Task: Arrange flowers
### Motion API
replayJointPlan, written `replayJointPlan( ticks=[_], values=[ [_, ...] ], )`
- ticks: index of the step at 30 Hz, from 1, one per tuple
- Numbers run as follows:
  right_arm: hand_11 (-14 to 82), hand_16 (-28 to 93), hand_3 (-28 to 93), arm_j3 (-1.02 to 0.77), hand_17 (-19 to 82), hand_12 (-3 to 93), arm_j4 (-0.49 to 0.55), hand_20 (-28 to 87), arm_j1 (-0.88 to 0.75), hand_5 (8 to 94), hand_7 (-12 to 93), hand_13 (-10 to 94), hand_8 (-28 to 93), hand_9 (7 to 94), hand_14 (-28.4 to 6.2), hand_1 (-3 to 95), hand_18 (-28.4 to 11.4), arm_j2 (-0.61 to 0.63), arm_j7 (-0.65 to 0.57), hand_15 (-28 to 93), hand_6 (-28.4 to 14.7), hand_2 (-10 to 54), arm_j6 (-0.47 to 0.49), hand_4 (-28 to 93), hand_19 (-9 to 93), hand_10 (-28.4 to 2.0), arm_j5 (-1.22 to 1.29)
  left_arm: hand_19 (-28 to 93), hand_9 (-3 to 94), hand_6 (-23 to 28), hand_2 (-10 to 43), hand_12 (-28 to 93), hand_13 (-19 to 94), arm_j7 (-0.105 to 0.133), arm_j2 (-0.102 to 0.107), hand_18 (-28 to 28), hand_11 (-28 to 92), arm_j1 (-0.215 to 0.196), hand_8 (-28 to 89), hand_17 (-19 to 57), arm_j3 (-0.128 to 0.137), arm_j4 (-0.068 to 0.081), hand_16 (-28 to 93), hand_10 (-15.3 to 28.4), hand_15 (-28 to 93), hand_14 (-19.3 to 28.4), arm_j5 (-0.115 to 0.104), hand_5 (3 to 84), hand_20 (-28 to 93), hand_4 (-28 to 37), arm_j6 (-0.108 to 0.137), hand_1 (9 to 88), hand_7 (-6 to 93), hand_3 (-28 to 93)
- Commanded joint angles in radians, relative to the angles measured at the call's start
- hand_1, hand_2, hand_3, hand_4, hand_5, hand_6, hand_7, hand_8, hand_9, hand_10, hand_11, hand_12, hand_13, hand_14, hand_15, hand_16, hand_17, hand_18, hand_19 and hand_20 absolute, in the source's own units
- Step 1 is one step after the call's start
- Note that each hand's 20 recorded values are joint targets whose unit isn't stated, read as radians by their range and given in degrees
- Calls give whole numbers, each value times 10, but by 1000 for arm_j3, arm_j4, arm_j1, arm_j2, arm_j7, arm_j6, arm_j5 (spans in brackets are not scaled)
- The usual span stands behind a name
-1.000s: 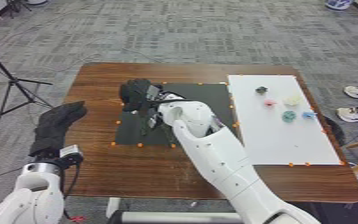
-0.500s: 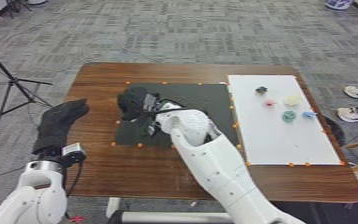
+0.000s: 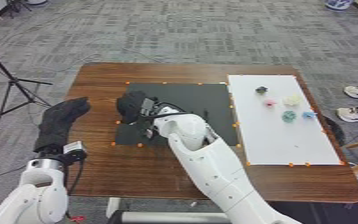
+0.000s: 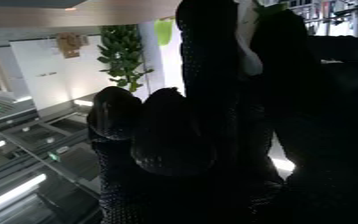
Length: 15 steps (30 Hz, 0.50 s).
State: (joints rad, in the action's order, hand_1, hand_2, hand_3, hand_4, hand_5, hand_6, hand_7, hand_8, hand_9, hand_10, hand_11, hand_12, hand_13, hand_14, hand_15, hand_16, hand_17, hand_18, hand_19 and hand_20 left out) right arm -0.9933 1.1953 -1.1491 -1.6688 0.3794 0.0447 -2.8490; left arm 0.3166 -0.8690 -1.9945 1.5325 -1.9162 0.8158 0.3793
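Observation:
In the head view, my right hand is over the left part of the black mat. The right wrist view shows that hand with fingers curled, and a pale and green flower stem between thumb and fingers; its bloom cannot be made out. Small flower heads lie apart on the white board: a dark one, a pink one, a cream one, a green one and a blue one. My left hand, fingers bent at the knuckles, is beside the table's left edge.
Orange markers line both the mat and the board on the brown table. A black tripod stands on the floor at the left. In the right wrist view, a leafy plant appears farther off in the room.
Over the mat, my right hand has moved slightly left and nearer, and its forearm has shifted. The left hand has shifted slightly. The flower heads on the board have stayed put.

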Motion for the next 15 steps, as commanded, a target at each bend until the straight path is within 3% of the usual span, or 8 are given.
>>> replayJointPlan(
  ticks=[1, 6, 15],
  values=[
    [198, 400, 645, 5, 428, 240, 0, 570, 6, 753, 364, 824, 4, 925, -66, 528, -239, 9, -15, 762, 37, -95, -11, -233, 893, -64, 12, 79, 535, 27, 159, 135, 419, 4, -12, 95, 214, -13, -82, 94, 6, -6, -10, 137, 193, 156, 1, 531, 175, -278, -7, 275, 206, 722],
    [202, 397, 627, 10, 427, 234, 1, 571, 6, 748, 356, 824, 10, 917, -68, 516, -239, 12, -22, 765, 30, -95, -9, -208, 894, -68, 18, 79, 531, 30, 103, 137, 415, 5, -13, 96, 215, -14, -81, 90, 6, -7, -9, 136, 193, 158, 4, 527, 174, -267, -3, 259, 203, 731],
    [201, 398, 622, 21, 423, 226, 8, 573, 7, 725, 349, 816, 14, 901, -71, 492, -241, 21, -48, 773, 22, -95, -5, -198, 896, -76, 34, 82, 529, 30, 82, 137, 413, 11, -17, 98, 217, -21, -79, 86, 11, -10, -7, 136, 191, 158, 3, 525, 172, -256, -9, 254, 202, 732]
  ],
)
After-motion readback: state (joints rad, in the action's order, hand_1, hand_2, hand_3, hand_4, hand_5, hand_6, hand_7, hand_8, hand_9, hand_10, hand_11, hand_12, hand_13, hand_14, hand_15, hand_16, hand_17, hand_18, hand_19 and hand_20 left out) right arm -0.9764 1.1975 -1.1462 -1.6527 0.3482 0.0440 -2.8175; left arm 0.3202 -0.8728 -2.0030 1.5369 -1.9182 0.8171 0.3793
